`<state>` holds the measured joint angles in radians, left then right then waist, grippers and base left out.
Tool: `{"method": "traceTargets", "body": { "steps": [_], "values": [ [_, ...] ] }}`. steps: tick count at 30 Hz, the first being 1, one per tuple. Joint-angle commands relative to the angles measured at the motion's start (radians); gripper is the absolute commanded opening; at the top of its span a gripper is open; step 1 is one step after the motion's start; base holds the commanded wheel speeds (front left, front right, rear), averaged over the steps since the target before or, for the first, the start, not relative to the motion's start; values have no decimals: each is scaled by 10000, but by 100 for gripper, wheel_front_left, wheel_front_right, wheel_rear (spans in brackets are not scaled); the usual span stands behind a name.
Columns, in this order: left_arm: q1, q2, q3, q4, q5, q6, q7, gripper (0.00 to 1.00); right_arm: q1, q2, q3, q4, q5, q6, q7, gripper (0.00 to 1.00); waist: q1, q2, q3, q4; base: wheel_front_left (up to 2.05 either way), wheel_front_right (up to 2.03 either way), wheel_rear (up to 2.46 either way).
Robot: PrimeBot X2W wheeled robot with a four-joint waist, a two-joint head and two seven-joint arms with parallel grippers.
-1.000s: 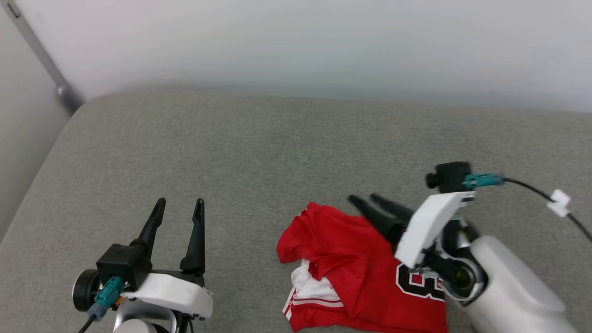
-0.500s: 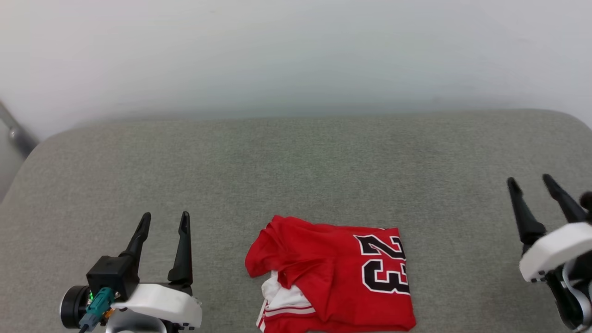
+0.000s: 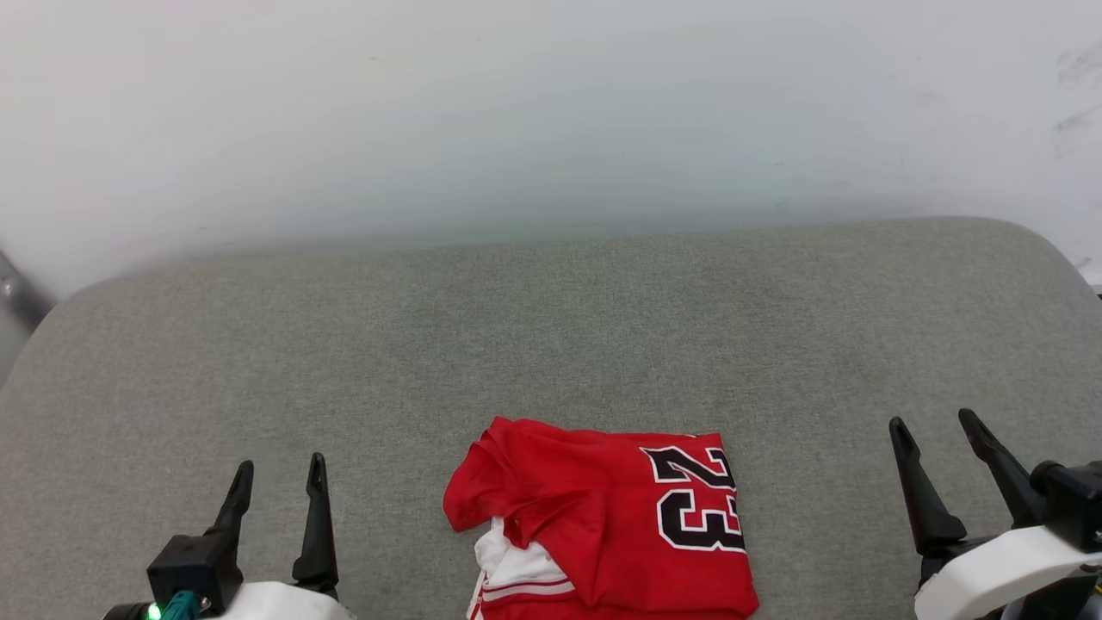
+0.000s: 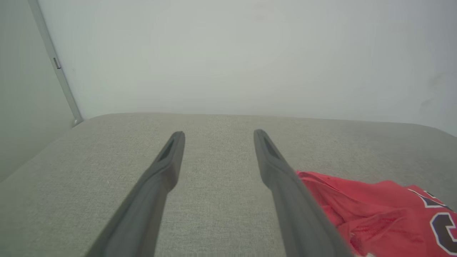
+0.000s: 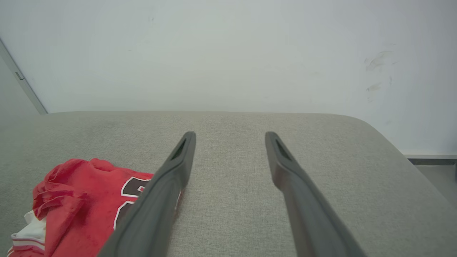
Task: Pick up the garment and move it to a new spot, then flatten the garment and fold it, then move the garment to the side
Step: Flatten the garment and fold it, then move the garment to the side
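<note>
Head view had the red jersey (image 3: 594,517) lying at 6 o'clock on the grey cushion (image 3: 551,327), folded into a rough square with its near edge cut off by the frame; black, white-edged "23" numerals (image 3: 696,499) sat on its 3 o'clock side, turned sideways; a white sleeve with red-and-white striped trim (image 3: 516,579) poked out at its 7 o'clock corner, and the red cloth above that was rumpled. My left claw (image 3: 281,467) hung at 7 o'clock, fingers spread apart and holding nothing, well apart from the jersey; my right claw (image 3: 931,422) hung at 4 o'clock, likewise spread and empty, also well apart from the cloth. Left wrist view put the jersey at 4 o'clock, partly behind one finger (image 4: 285,185); bare cushion lay between the two fingers. Right wrist view put it at 8 o'clock, partly behind one finger (image 5: 164,192); a pale wall (image 5: 228,53) rose behind the cushion, with faint scuff marks (image 5: 378,59) at 2 o'clock.
</note>
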<state>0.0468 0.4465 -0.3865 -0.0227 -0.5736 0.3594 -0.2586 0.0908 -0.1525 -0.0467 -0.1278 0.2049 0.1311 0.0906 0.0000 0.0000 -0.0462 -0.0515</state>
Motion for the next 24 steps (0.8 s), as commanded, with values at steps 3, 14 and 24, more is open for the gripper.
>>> {"method": "traceTargets", "body": {
  "steps": [3, 14, 24],
  "values": [
    [280, -40, 94, -98, 34, 82, -51, 100, 156, 98, 78, -225, 22, -8, 97, 100, 0, 0, -79, 24, 0, 0, 0],
    [349, -38, 192, -206, 46, 96, -59, 100, 102, 189, -74, -479, 217, -6, 261, 100, 0, 0, -102, 109, 0, 0, 0],
    [94, -387, 389, -318, 117, 91, -77, 100, -577, -1044, -1687, 892, 2200, -6, 2924, 100, 0, 0, 98, 524, 0, 0, 0]
  ]
}}
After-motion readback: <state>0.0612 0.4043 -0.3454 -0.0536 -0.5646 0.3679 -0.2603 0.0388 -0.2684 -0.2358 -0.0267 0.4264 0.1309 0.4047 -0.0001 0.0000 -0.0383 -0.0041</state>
